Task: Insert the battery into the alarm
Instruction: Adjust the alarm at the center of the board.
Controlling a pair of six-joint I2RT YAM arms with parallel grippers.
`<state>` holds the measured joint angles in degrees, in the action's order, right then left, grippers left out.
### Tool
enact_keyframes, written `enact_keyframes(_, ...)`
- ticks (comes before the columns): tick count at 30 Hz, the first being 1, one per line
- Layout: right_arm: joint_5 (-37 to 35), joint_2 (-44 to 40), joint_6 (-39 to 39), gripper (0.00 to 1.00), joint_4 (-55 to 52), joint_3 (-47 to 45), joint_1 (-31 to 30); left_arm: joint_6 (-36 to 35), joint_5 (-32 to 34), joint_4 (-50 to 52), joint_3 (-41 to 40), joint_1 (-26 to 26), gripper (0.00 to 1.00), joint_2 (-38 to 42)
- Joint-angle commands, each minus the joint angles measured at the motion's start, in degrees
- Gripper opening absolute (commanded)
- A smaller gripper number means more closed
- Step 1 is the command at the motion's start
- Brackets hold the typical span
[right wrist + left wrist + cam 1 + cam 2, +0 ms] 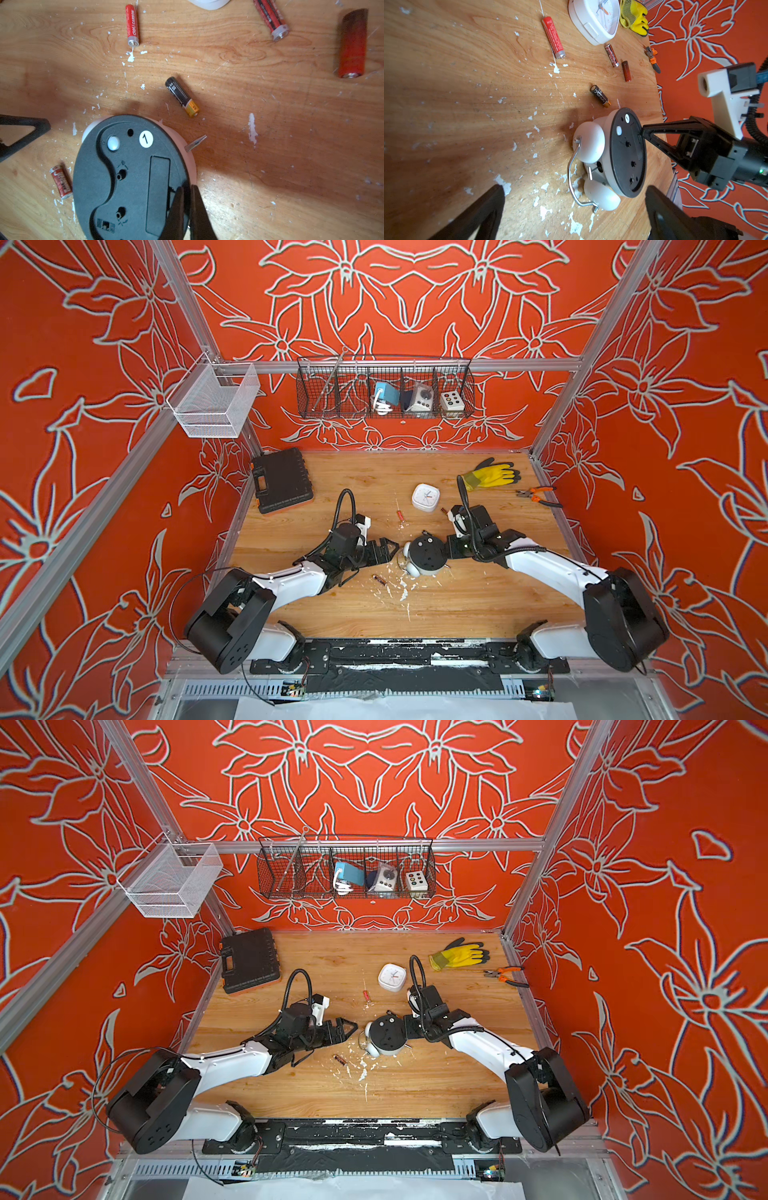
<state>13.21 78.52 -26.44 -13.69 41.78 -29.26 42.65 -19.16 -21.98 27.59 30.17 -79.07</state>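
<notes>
Closest to the right wrist camera, the right gripper (187,188) has its fingers pressed together. The tips rest on the black back of the alarm (124,176) at the edge of its rectangular battery cover (158,187); I cannot tell whether they pinch anything. That alarm, a white twin-bell clock, lies face down near the middle of the wooden surface (457,605), between my two arms. On its other side, the left gripper (390,551) is spread wide, holding nothing, just beside the bells and apart from them.

Five batteries lie loose on the surface. A black battery (182,96) with a gold end sits nearest the alarm, just past its rim. A red battery (133,25) lies farther off, and a red-and-white battery (61,181) lies near the left gripper. A striped battery (270,18) and a dark red battery (352,43) lie near a white square clock (426,497). Toward the back are a yellow glove (492,475), pliers (538,495) and a black tool case (281,481).
</notes>
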Motion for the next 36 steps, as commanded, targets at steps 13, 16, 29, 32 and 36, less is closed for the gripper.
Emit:
enact_keyframes(13,6.55,3.48,-8.52,0.05,5.76,-0.64,-0.18,0.86,-0.68,-0.25,1.63,0.68,0.66,-6.14)
enact_keyframes(16,6.39,4.09,-7.31,0.05,5.01,0.4,-0.15,1.01,-0.71,-0.65,2.17,0.73,0.57,-8.06)
enact_keyframes(29,6.1,4.91,-6.7,0.05,4.04,1.3,-0.18,1.3,0.7,-0.36,1.52,0.61,0.29,-8.63)
enact_keyframes(32,6.13,4.36,-6.59,0.06,3.67,1.46,-0.09,0.85,1.57,0.18,1.04,0.34,0.24,-8.37)
enact_keyframes(36,5.63,3.02,-6.13,0.08,2.54,1.91,-0.14,0.94,0.78,-0.35,1.15,0.15,0.19,-9.46)
